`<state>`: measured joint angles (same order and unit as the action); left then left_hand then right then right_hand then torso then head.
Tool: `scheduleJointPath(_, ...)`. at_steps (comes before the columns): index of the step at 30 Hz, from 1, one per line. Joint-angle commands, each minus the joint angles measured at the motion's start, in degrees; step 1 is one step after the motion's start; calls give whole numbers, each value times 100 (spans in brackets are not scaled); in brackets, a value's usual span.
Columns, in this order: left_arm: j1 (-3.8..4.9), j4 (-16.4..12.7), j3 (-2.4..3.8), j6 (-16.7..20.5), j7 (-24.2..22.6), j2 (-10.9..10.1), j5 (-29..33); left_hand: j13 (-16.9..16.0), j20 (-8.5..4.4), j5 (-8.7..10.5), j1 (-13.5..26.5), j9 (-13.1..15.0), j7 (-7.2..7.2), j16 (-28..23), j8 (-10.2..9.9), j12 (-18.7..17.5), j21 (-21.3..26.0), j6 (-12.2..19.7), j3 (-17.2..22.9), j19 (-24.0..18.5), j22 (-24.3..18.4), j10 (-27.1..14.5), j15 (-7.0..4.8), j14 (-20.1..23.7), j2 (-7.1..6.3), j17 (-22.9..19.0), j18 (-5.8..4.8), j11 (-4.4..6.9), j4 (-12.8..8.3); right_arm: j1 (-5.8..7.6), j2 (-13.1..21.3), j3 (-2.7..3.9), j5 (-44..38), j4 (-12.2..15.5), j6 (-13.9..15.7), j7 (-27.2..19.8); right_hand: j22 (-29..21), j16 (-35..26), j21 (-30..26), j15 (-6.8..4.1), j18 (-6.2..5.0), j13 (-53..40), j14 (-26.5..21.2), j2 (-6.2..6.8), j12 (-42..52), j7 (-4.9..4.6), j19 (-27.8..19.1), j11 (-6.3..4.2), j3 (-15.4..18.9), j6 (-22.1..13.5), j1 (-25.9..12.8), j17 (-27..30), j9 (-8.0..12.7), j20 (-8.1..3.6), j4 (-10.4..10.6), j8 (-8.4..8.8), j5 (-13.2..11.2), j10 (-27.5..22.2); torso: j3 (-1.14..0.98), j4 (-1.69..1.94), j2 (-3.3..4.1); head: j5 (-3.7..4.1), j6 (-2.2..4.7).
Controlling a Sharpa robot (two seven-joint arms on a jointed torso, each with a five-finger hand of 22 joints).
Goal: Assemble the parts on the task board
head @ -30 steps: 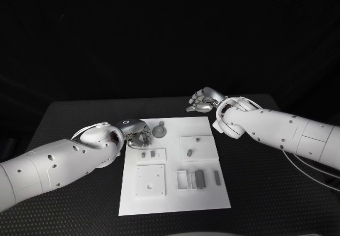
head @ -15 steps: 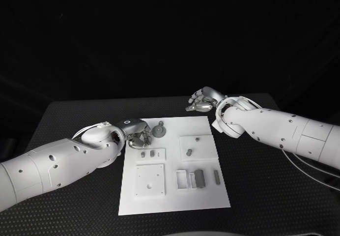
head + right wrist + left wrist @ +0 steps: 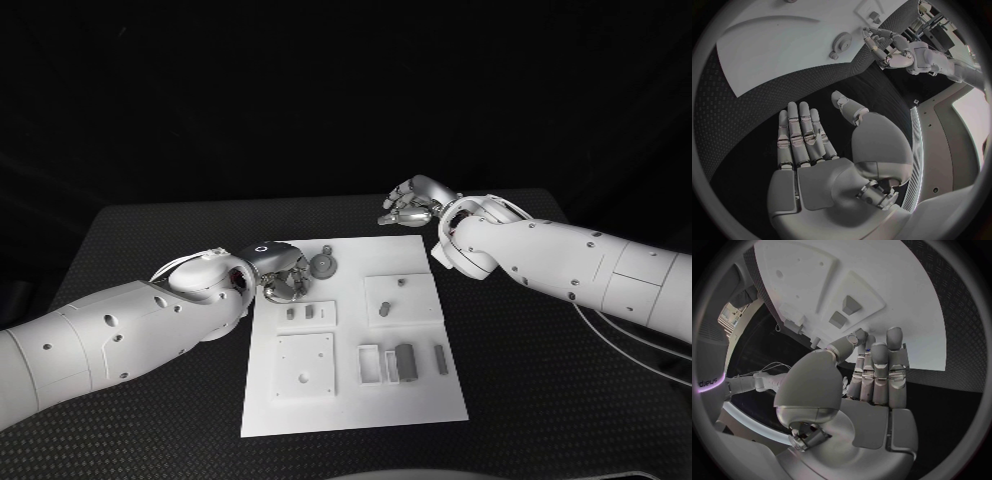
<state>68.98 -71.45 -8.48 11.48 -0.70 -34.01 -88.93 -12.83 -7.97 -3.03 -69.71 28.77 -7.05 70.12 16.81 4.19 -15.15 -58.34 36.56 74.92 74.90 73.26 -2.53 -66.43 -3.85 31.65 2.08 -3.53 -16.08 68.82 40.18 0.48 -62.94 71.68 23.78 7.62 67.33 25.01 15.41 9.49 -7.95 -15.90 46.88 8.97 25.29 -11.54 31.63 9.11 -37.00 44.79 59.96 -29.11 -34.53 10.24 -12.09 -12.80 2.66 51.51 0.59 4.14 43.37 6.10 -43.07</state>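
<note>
The white task board lies in the middle of the black table. A round grey toothed part lies at its far left corner. My left hand hovers just left of that part at the board's edge, fingers partly curled and holding nothing. In the left wrist view its fingertips reach the edge of the board, near two small parts. My right hand is over the table beyond the board's far right corner. The right wrist view shows it flat and empty.
On the board, two small pegs stand in a square plate, a short piece lies on another, a flat plate with holes sits near the front, and two open white trays, a thick grey block and a grey bar lie beside it. Black table surrounds the board.
My left hand has crept slightly toward the round toothed part. The right hand and the parts have stayed where they were.
</note>
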Motion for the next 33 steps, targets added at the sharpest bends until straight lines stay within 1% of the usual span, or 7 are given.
scheduleJointPath(1, -31, -2, -31, -256, 23, 13, -70, 2, -34, -12, 37, 2, 1, 34, 17, -3, -18, -59, 4, 2, 134, 33, -30, 5, 11, 8, 265, -7, 29, -1, 2, 2, -15, 7, -60, -52, 6, -30, -23, 1, 54, 7, 37, 0, -27, -64, -19, -16, 22, -51, -42, 10, 7, 11, 14, 15, 11, 43, -1, 1, 1, 2, -6)
scheduleJointPath(6, -31, 33, -47, -309, 36, 43, -103, 1, -34, -11, 40, 2, 3, 36, 20, -2, -19, -63, 3, 0, 134, 38, -31, 6, 12, 10, 263, -5, 30, -1, 5, 2, -15, 10, -62, -52, 7, -32, -24, 1, 54, 10, 37, 1, -27, -64, -19, -16, 22, -51, -41, 10, 8, 12, 14, 15, 11, 44, -1, 3, -1, 9, -7)
scheduleJointPath(11, -34, 93, -133, -258, -4, 74, -111, -2, -36, -12, 38, 3, 6, 40, 24, 0, -17, -69, 4, -5, 134, 45, -33, 7, 13, 12, 262, -3, 28, -1, 2, 2, -15, 7, -61, -53, 8, -33, -26, 1, 54, 13, 37, 1, -27, -64, -20, -16, 22, -50, -41, 10, 8, 12, 14, 15, 11, 44, 3, 5, -2, 11, -13)
scheduleJointPath(14, -38, 98, -156, -253, -15, 72, -111, -2, -37, -12, 34, 3, 8, 41, 25, -1, -16, -71, 6, -9, 134, 47, -34, 9, 14, 13, 261, -2, 24, -1, 8, 2, -15, 6, -64, -51, 9, -34, -27, 2, 54, 15, 37, 1, -27, -64, -20, -16, 23, -50, -41, 10, 9, 12, 15, 15, 11, 45, 6, -3, 1, 16, -10)
scheduleJointPath(20, -38, 100, -163, -119, -42, 58, -107, -4, -38, -11, 32, 3, 10, 44, 29, 1, -16, -76, 6, -10, 134, 53, -36, 10, 13, 15, 259, 0, 21, -1, 12, 2, -15, 9, -79, -42, 12, -40, -33, 5, 56, 26, 33, 4, -31, -64, -23, -14, 25, -52, -43, 10, 11, 14, 18, 16, 11, 41, -4, 2, -3, 18, -12)
scheduleJointPath(28, -38, 93, -163, 30, -92, 61, -2, 12, -32, -11, 31, -26, -25, 32, -16, -42, 5, 12, 13, -54, 129, -28, -10, 55, -33, 13, 242, -29, 6, -1, 23, 2, -15, 7, -56, -44, 16, -47, -39, 7, 57, 38, 30, 7, -34, -66, -26, -12, 27, -55, -42, 11, 14, 14, 20, 17, 11, 38, 3, 7, -2, 20, -8)
scheduleJointPath(33, -38, 101, -163, 148, -117, 57, 98, 40, -1, -11, 46, -84, -115, 16, -127, -53, 33, 226, 5, -100, 124, -162, 33, 110, -135, 9, 244, -73, 0, -2, 21, 2, -14, 2, -62, -42, 18, -49, -42, 8, 57, 42, 29, 9, -35, -66, -27, -11, 28, -57, -42, 11, 15, 15, 20, 18, 11, 37, -3, 2, -1, 18, -10)
